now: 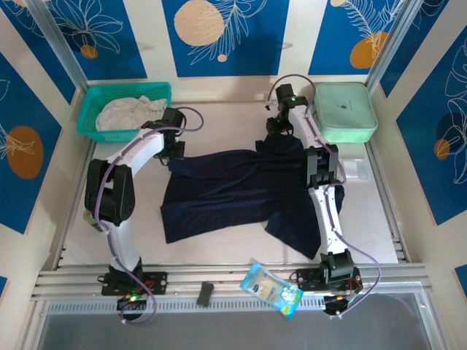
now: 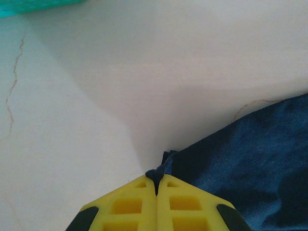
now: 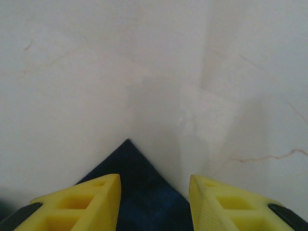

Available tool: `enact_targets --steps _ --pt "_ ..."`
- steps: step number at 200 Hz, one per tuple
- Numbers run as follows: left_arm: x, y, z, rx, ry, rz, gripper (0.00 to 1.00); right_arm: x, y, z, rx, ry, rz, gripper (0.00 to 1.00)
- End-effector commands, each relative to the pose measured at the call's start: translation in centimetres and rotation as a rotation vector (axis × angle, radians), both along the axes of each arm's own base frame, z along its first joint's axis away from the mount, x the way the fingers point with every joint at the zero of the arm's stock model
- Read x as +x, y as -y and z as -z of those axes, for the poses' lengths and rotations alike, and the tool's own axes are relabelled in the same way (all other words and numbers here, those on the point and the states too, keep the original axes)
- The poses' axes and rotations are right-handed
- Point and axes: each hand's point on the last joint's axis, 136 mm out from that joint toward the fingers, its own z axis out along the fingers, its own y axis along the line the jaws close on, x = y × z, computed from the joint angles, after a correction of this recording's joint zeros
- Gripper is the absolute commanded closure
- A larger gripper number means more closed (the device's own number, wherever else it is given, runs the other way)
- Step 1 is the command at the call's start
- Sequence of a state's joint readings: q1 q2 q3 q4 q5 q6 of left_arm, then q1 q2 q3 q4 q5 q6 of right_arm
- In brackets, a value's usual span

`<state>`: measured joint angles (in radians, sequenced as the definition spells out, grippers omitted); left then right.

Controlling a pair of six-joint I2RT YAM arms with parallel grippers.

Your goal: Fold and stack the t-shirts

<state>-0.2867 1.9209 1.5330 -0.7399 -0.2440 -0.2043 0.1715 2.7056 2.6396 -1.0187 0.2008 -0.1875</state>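
Spreading the dark navy t-shirt (image 1: 233, 193) flat on the table (image 1: 379, 219) before folding.

The left gripper (image 2: 156, 185) is pinched tight on one shirt corner. The right gripper (image 3: 154, 192) has its jaws apart around another corner; it likely needs to squeeze shut next.

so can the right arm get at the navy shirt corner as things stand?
Probably yes. The right gripper is open, its fingers straddling the navy shirt corner on the table, with nothing between.
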Motion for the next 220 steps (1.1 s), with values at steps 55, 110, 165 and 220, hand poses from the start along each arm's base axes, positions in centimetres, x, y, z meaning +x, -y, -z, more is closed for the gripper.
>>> enact_targets --steps 55,110,165,220 --pt "0.4 0.4 -1.0 -0.014 0.030 0.002 1.00 -1.3 0.0 -2.2 0.021 -0.014 -0.011 0.55" --pt "0.4 0.4 -0.5 -0.013 0.021 0.004 1.00 -1.2 -0.5 1.7 0.020 -0.066 -0.018 0.54" --pt "0.5 0.3 -0.2 -0.003 0.014 0.008 1.00 -1.3 -1.1 5.6 0.011 -0.110 -0.034 0.52" --pt "0.8 0.6 0.2 -0.011 0.005 0.011 1.00 -3.2 -1.6 7.6 -0.028 -0.184 -0.071 0.66"
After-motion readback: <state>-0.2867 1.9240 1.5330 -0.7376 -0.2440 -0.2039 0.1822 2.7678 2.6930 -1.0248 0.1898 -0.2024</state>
